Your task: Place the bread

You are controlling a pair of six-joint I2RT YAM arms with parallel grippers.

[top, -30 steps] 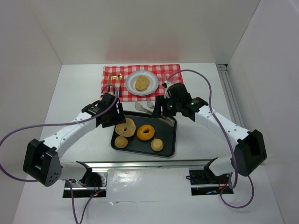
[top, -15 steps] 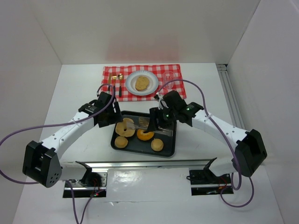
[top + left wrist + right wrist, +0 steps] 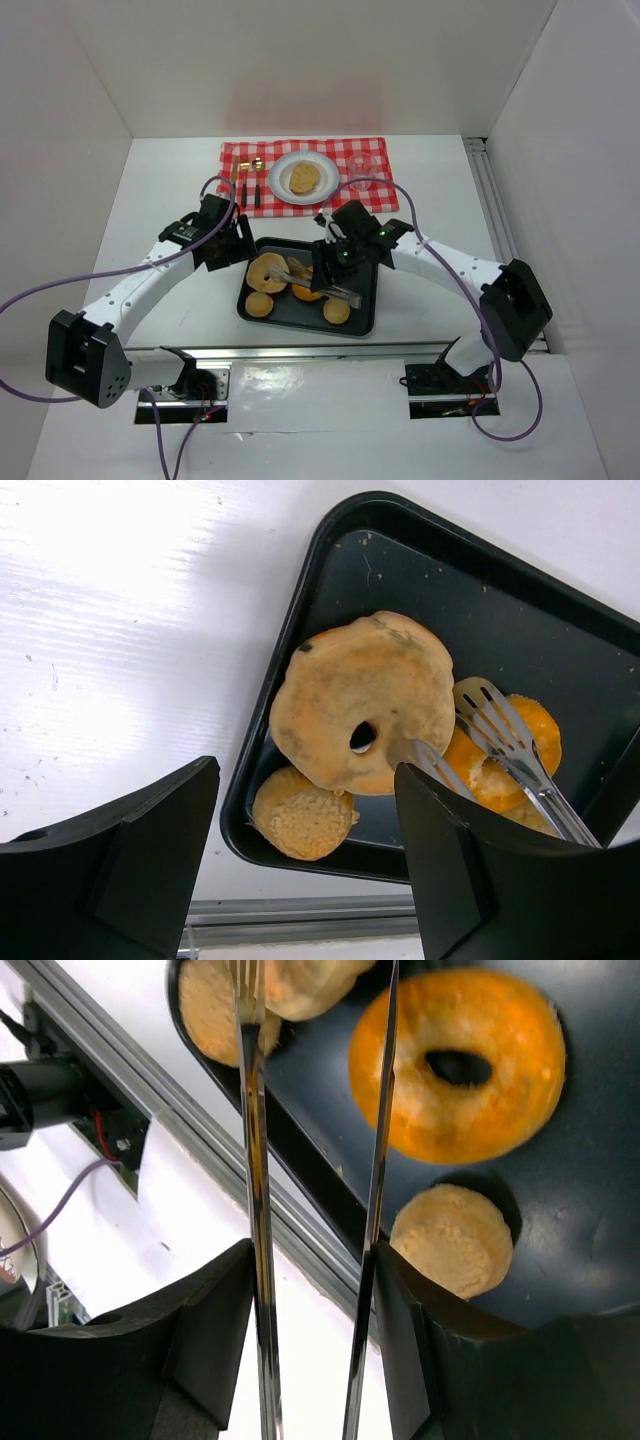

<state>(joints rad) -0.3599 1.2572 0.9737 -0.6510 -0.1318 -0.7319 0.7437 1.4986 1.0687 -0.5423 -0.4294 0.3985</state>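
A black tray (image 3: 362,300) holds a pale bagel (image 3: 268,272), an orange bagel (image 3: 305,292) and two small buns (image 3: 260,305) (image 3: 337,311). My right gripper (image 3: 345,255) is closing on metal tongs (image 3: 325,285), whose tips reach left over the orange bagel to the pale bagel's right edge (image 3: 430,760). In the right wrist view the tong arms (image 3: 250,1160) stand apart between my fingers (image 3: 312,1260), above the orange bagel (image 3: 500,1070). My left gripper (image 3: 240,243) is open and empty over the tray's left edge, above the pale bagel (image 3: 365,715) and a bun (image 3: 303,817).
A red checked cloth (image 3: 370,150) lies at the back with a white plate (image 3: 280,185) holding one bread (image 3: 304,178), cutlery (image 3: 248,185) to its left and a clear glass (image 3: 360,165) to its right. White walls enclose the table.
My right gripper has carried the tongs from the tray's back right corner leftward and lower, over the breads. My left gripper has drawn back slightly to the left.
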